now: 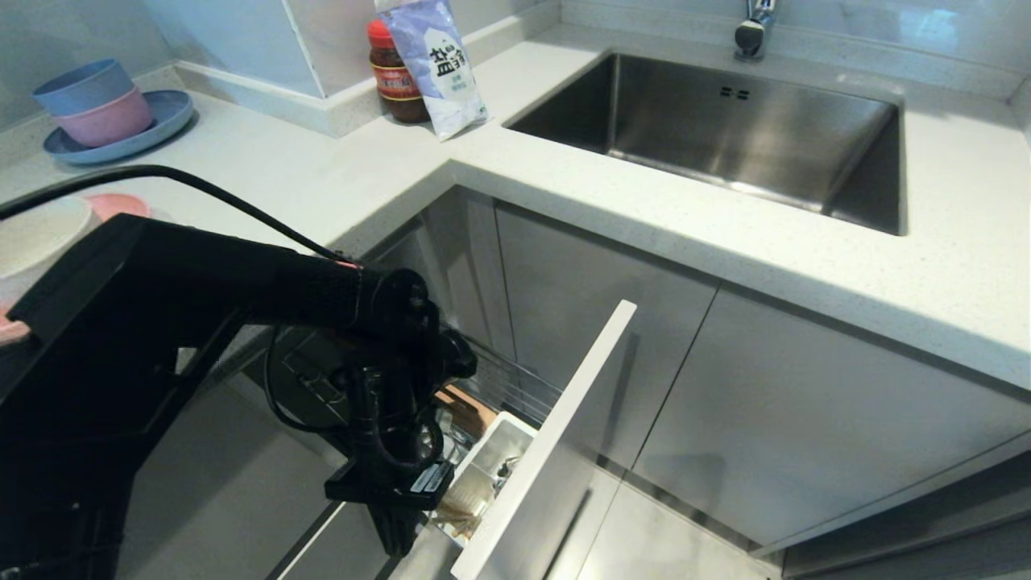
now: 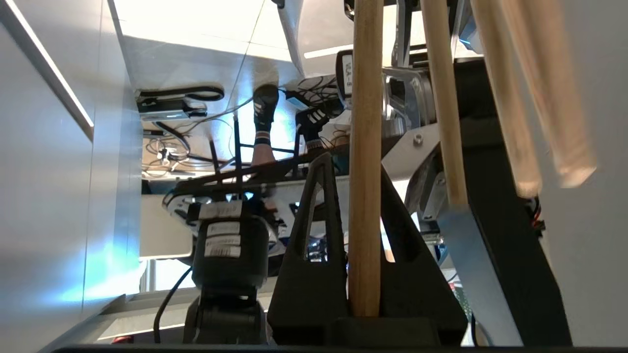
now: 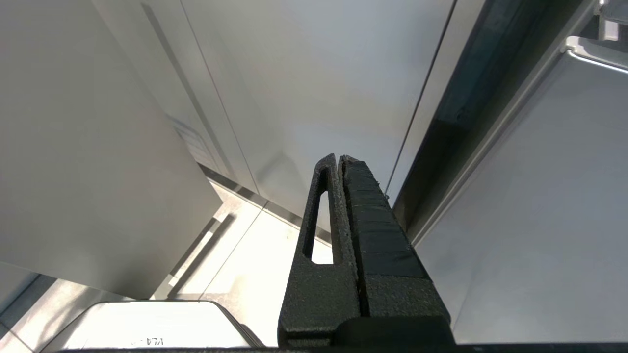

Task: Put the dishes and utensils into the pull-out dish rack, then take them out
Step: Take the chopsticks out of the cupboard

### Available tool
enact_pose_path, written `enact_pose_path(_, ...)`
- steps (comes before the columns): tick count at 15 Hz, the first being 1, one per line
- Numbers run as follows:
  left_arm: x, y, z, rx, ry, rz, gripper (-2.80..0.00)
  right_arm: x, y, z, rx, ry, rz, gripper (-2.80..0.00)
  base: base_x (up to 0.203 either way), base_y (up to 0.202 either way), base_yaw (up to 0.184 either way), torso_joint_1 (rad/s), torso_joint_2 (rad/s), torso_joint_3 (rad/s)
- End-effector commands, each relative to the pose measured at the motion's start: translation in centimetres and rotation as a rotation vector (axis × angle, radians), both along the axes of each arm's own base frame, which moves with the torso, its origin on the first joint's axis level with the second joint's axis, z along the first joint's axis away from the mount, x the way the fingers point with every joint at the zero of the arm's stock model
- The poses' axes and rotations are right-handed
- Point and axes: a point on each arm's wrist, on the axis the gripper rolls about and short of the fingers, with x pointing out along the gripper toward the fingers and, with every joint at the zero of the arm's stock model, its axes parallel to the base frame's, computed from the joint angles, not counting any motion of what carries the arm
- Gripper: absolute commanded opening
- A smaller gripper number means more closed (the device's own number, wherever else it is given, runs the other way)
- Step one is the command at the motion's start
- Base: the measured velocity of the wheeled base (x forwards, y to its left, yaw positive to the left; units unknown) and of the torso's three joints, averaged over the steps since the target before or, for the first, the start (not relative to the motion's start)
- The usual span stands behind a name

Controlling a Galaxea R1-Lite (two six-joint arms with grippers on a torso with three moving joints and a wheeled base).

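The pull-out dish rack (image 1: 515, 403) stands drawn out from the lower cabinets under the counter corner, its grey front panel (image 1: 556, 435) jutting toward the camera. Between that panel and the cabinet faces behind it the gap is narrow — the left arm fills most of it. The left gripper (image 1: 400, 532) hangs at the near end of the rack, just beside the white cutlery cup (image 1: 499, 455). In the left wrist view its fingers (image 2: 314, 230) are clamped on one light wooden chopstick (image 2: 365, 147), which runs straight up between them; a second chopstick (image 2: 444, 98) stands close alongside, and whether the fingers also grip it cannot be told. Pale wooden ends show in the cup in the head view.

To the right of the panel the floor and the flat cabinet doors leave open room. The right gripper (image 3: 338, 162) is parked low there, its fingers pressed together on nothing, facing a cabinet door.

The countertop (image 1: 322, 161) is pale speckled stone that bends around the corner. On its left end sit the off-white bowl (image 1: 36, 234) and the pink plate (image 1: 117, 204), partly hidden by the arm. Farther back — well apart from them — a blue plate (image 1: 165, 121) carries stacked blue and pink bowls (image 1: 97, 101). A jar (image 1: 395, 76) and a white pouch (image 1: 439, 68) stand by the wall, beside the steel sink (image 1: 725, 137).
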Motion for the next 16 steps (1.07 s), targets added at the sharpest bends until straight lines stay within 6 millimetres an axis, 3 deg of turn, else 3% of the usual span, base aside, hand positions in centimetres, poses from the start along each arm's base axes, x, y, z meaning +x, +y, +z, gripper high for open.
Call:
enact_pose_path(1, -0.8, 0.4, 1.8, -0.017, -0.031, -0.001, -2.80, 0.0, 0.0, 0.0, 0.000, -0.001, 0.000, -2.80, 0.000, 0.000, 0.000, 0.000, 0.00, 0.000)
enact_pose_path(10, -3.4, 0.9, 5.2, -0.046, -0.068, -0.029, -2.80, 0.0, 0.0, 0.0, 0.000, -0.001, 0.000, -2.80, 0.000, 0.000, 0.000, 0.000, 0.00, 0.000)
enact_pose_path(16, -6.4, 2.0, 7.2, -0.057, -0.082, -0.056, -2.80, 0.0, 0.0, 0.0, 0.000, -0.001, 0.000, -2.80, 0.000, 0.000, 0.000, 0.000, 0.00, 0.000)
